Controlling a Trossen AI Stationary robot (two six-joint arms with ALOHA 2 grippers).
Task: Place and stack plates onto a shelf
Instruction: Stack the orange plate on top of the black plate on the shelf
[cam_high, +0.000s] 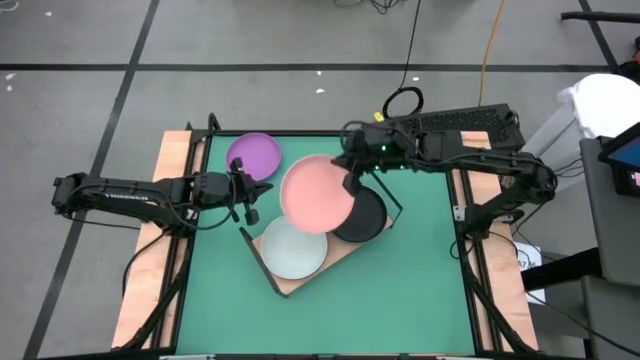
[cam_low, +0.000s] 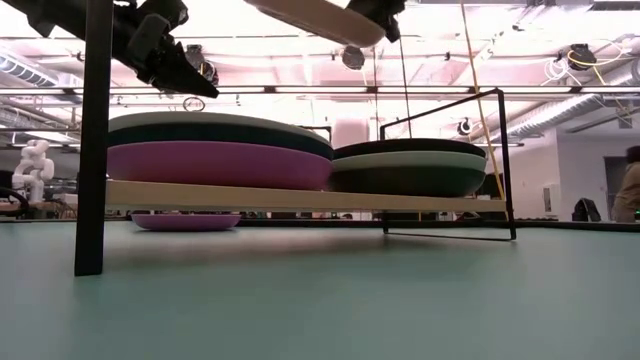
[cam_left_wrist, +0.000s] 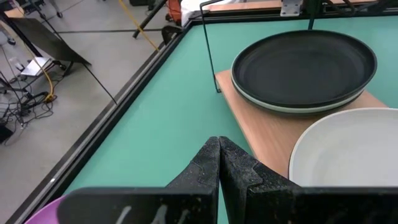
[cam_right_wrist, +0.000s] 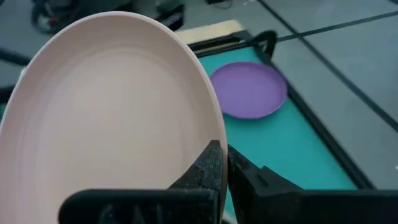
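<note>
Pink plate (cam_high: 316, 193) is carried pinched by its rim in the right gripper (cam_high: 352, 184), above the shelf (cam_high: 300, 277) mid-table, presumably for stacking on the white plate (cam_high: 293, 249) or black plate (cam_high: 366, 217). The left gripper (cam_high: 250, 191), clenched empty, is parked near the purple plate (cam_high: 253, 153) at the far edge.

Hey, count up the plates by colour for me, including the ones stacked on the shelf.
Purple plates: 2
Pink plate: 1
Pale mint or white plates: 2
Dark teal plates: 2
Black plate: 1
Total: 8 plates
</note>
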